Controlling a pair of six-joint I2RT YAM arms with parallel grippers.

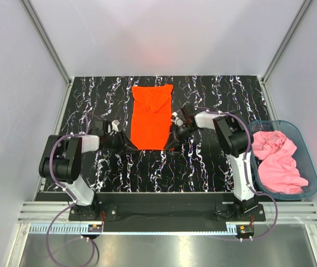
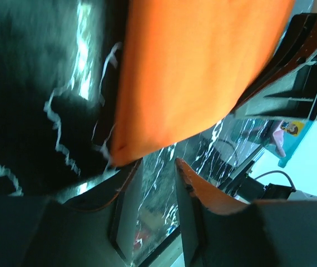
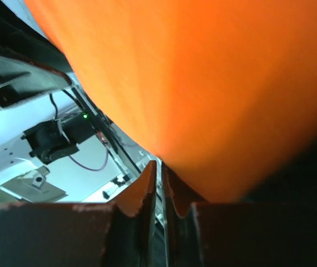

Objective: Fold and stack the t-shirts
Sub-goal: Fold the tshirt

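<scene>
The orange-red t-shirt (image 1: 152,114) lies on the black marbled table (image 1: 214,167) as a long narrow strip, its collar end folded at the far side. My left gripper (image 1: 124,142) sits at the strip's near left corner. In the left wrist view its jaws (image 2: 157,162) stand open, and the shirt's corner (image 2: 192,72) lies just past the left fingertip (image 2: 135,164). My right gripper (image 1: 174,133) is at the near right corner. Its jaws (image 3: 160,166) are nearly together, pinching the edge of the orange cloth (image 3: 214,83). The pink t-shirt (image 1: 278,161) lies crumpled in a bin.
A clear blue plastic bin (image 1: 302,132) stands off the table's right edge, beside the right arm's base. White walls with metal rails enclose the table at the back and sides. The arms' bases sit on a rail at the near edge.
</scene>
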